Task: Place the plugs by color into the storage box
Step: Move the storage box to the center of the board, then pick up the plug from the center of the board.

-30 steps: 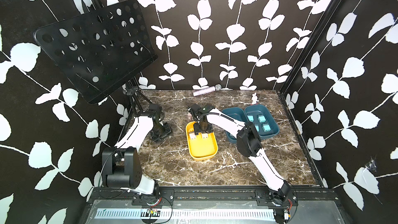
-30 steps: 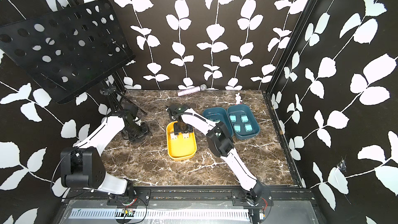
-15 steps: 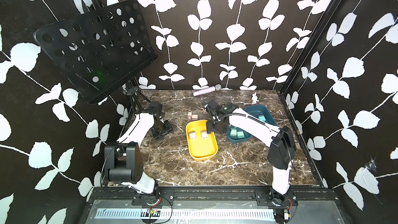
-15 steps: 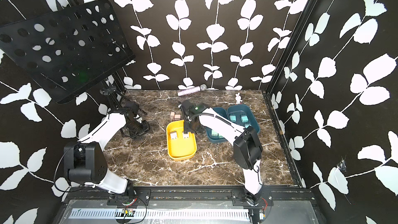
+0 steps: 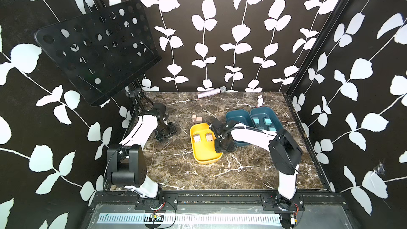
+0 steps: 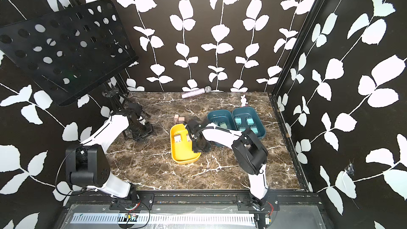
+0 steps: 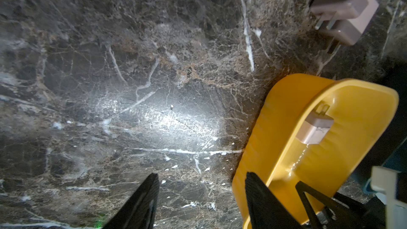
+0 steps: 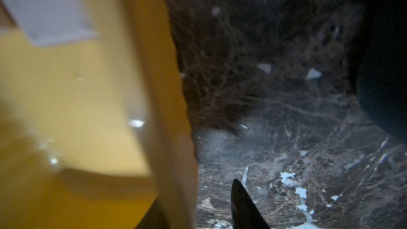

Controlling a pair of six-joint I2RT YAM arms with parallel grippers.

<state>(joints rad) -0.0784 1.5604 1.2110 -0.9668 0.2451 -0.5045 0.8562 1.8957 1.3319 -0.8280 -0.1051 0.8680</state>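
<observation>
Two pinkish-beige plugs (image 5: 196,138) lie in the yellow box (image 5: 206,158), and two more (image 5: 196,119) stand on the marble behind it. Light blue plugs (image 5: 267,121) fill the right teal box (image 5: 278,125); a teal-green plug (image 6: 222,125) shows in the left teal box (image 5: 231,115). My right gripper (image 5: 220,147) straddles the yellow box's right wall (image 8: 171,106) and is partly open, one finger inside and one outside. My left gripper (image 5: 164,132) hovers low over the marble left of the yellow box (image 7: 286,111), open and empty (image 7: 200,176).
A black perforated music stand (image 5: 97,53) overhangs the back left corner on its tripod. A glittery microphone (image 5: 211,92) lies along the back wall, and a small pink rabbit toy (image 5: 260,100) stands behind the teal boxes. Black walls close in three sides.
My right gripper has come forward from the back of the yellow box to its right wall and partly closed there. The two beige plugs behind the box came into view. The left arm barely moved.
</observation>
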